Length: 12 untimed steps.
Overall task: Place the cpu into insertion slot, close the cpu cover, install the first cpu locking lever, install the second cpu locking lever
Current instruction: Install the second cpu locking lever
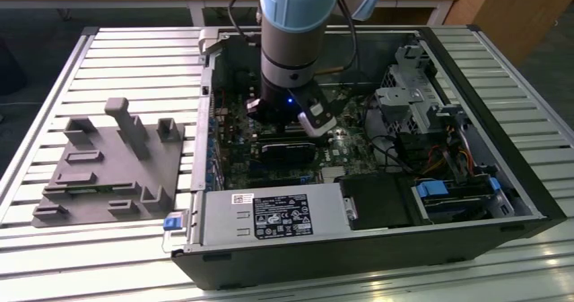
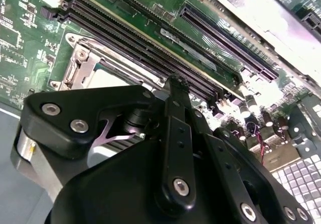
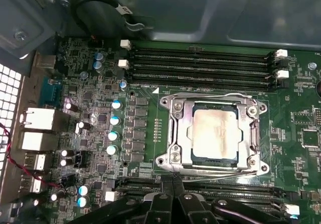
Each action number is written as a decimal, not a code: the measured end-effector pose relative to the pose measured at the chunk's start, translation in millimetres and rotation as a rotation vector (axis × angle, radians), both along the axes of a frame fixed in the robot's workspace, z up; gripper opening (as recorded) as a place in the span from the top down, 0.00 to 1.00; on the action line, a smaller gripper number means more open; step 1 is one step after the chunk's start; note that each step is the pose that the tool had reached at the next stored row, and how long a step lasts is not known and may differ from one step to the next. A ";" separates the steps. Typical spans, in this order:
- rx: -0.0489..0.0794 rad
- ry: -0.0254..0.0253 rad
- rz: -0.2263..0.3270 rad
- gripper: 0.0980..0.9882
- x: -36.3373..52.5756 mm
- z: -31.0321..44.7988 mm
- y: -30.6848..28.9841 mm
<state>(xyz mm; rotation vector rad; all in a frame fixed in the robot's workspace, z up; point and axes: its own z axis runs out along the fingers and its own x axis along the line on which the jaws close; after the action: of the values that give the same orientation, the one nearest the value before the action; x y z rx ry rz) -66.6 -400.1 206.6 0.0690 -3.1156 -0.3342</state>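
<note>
The cpu [image 3: 214,133], a dull grey square chip, lies flat in the insertion slot [image 3: 213,159] on the green board. The silver cpu cover [image 3: 181,128] is down around it, framing the chip in its window. Thin wire levers [image 3: 210,95] run flat along the socket's edges. In the first wrist view my gripper [image 3: 173,184] is shut with nothing between its black fingers, tips right at the socket's near edge. In the second wrist view the gripper [image 2: 175,83] hides most of the cover [image 2: 85,63]. In the exterior view the arm's gripper [image 1: 285,130] reaches down into the open computer case [image 1: 502,167].
Long black memory slots [image 3: 200,66] run beside the socket, and more slots [image 3: 225,189] sit by the fingertips. Capacitors [image 3: 114,133] and rear ports [image 3: 37,128] stand to one side. In the exterior view a grey fixture [image 1: 107,161] lies outside the case, the power supply [image 1: 269,214] in front.
</note>
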 end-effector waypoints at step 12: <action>0.025 0.0000 -0.001 0.99 -1.6 -8.6 0.0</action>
<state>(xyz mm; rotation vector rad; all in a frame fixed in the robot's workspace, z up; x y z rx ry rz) -68.3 -400.1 198.0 0.0680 -3.1118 -0.3729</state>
